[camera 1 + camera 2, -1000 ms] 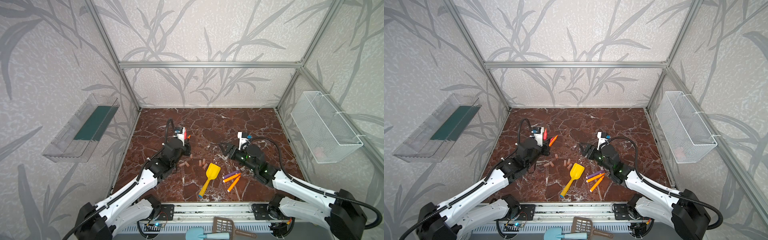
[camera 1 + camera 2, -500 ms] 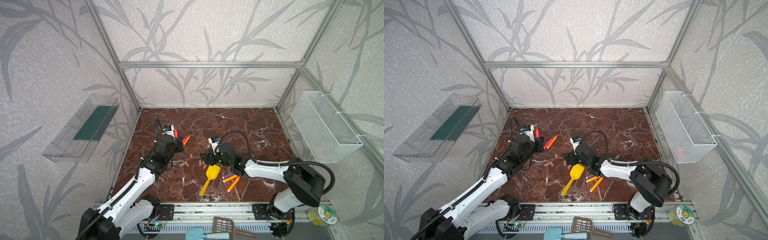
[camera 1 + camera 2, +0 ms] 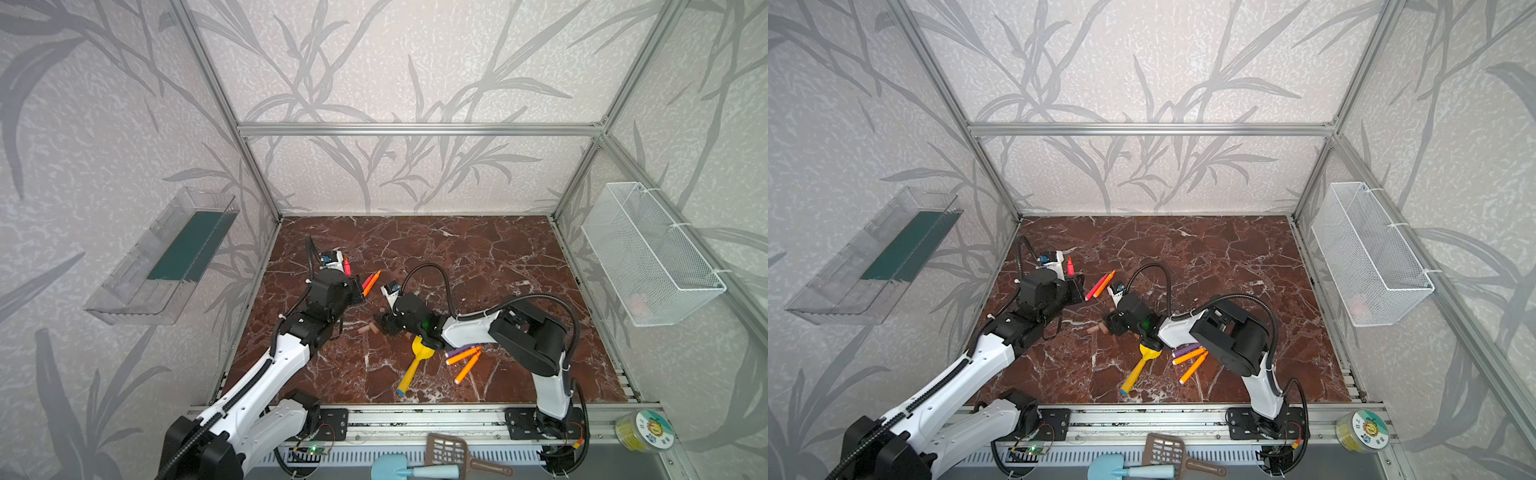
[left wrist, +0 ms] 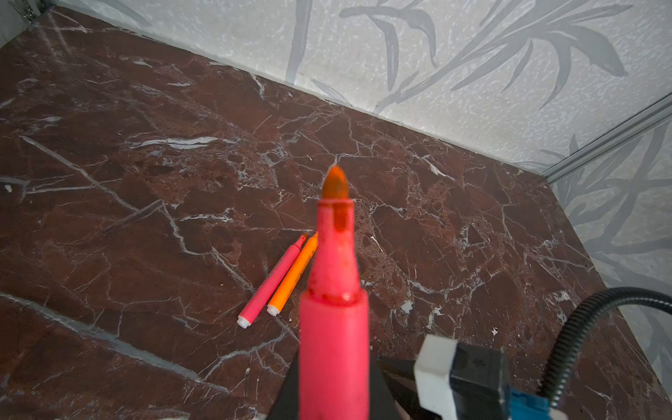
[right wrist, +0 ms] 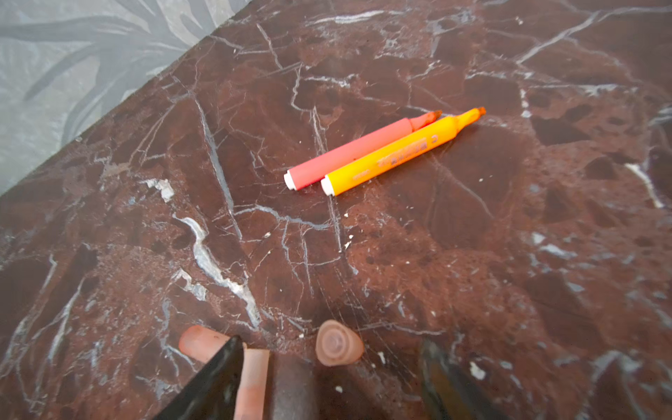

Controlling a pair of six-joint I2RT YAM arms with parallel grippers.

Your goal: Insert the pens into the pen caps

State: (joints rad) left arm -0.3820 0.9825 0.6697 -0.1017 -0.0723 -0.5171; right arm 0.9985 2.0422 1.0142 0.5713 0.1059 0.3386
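My left gripper is shut on a red-pink pen, held tip-up above the floor at the left. A red-pink pen and an orange pen lie side by side on the marble between the arms. My right gripper is open, low over the pen caps. One cap lies between its fingers, clear of both. Two more caps sit by one finger. A purple pen and two orange pens lie beside the right arm.
A yellow toy shovel lies just in front of the right gripper. A wire basket hangs on the right wall and a clear tray on the left wall. Toy tools and a tape roll sit beyond the front rail.
The right gripper has swung left from the middle of the floor down to the caps. The left arm has drawn back and to the left, still holding its pen.
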